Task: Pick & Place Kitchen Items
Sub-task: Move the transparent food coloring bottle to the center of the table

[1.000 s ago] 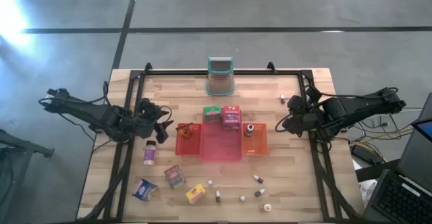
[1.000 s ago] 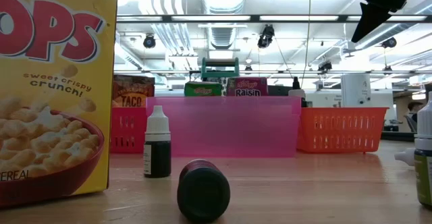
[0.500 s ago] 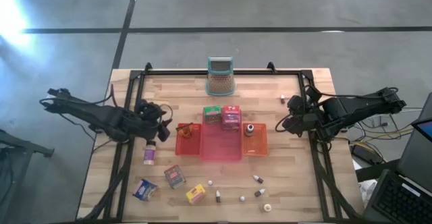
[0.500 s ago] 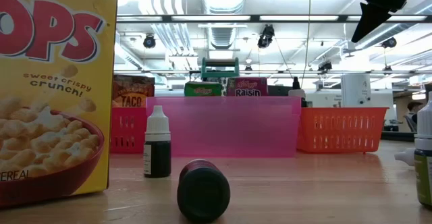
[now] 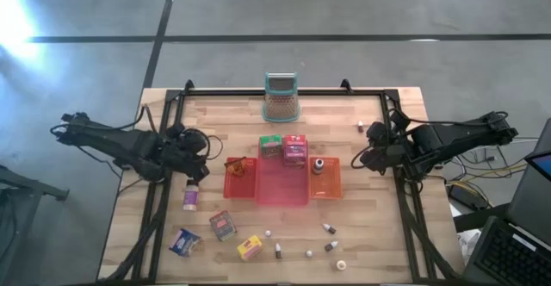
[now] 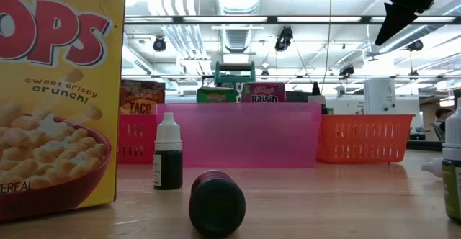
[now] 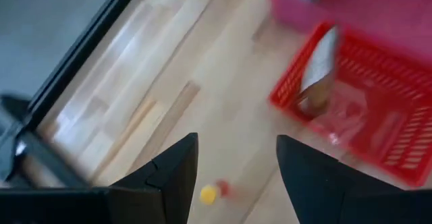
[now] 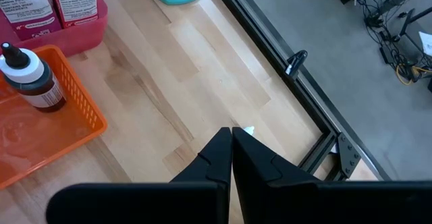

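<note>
- Closest to the front edge, the scattered kitchen items wait: a blue box (image 5: 184, 242), a red box (image 5: 223, 226), a yellow box (image 5: 250, 248) and a sprinkle of tiny bottles (image 5: 328, 228) off toward the right.
- A step farther in, a pink jar (image 5: 190, 197) lies on the wood, just in front of the left gripper (image 5: 197, 152).
- That left gripper hovers at the left side of the table, its fingers parted about halfway and nothing between them; its wrist view looks over bare boards toward the red tray (image 7: 378, 136).
- My read: it is lining up for the next pick, probably the pink jar. Best to come down square over it, straddle it evenly, then close.
- Level with it, the row of trays: red, pink tray (image 5: 281, 187), orange tray (image 5: 331, 185) holding a capped bottle (image 5: 318, 164).
- Over on the right, the right gripper (image 5: 368, 158) is parked, fingers pressed together, empty.
- Farthest back, the box grater (image 5: 281, 99).
</note>
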### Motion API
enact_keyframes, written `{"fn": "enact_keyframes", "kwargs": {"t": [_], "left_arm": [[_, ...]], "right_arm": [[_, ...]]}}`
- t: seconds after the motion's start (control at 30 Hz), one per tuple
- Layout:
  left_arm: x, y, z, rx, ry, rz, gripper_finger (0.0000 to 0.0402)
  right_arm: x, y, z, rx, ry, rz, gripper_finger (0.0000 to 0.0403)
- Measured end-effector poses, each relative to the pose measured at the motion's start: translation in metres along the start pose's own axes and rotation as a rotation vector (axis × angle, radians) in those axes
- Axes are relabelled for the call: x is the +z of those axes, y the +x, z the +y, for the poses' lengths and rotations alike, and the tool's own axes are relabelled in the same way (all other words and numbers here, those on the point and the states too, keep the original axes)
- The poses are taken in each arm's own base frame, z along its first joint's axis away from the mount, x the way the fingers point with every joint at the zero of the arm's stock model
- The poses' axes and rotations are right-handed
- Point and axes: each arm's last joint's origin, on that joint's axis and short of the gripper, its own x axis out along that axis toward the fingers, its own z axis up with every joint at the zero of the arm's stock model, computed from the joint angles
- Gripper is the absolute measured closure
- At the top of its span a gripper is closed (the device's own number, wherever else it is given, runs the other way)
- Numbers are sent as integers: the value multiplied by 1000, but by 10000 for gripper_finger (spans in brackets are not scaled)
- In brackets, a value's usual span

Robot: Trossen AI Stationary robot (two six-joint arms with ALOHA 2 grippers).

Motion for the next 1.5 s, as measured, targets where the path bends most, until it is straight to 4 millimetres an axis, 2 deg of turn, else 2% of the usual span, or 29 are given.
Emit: {"fn": "enact_keyframes", "kwargs": {"t": [0.23, 0.5, 0.67, 1.03, 1.27, 1.5], "left_arm": [[-5, 12, 11, 155, -84, 248, 196], [4, 35, 14, 187, -120, 410, 196], [9, 47, 17, 214, -110, 461, 196], [15, 63, 8, 137, -57, 510, 196], [4, 72, 7, 129, -47, 553, 196], [-12, 90, 10, 79, -53, 605, 196]], "right_arm": [[0, 0, 0, 0, 0, 0, 394], [0, 0, 0, 0, 0, 0, 394], [0, 0, 0, 0, 0, 0, 394], [0, 0, 0, 0, 0, 0, 394], [0, 0, 0, 0, 0, 0, 394], [0, 0, 0, 0, 0, 0, 394]]}}
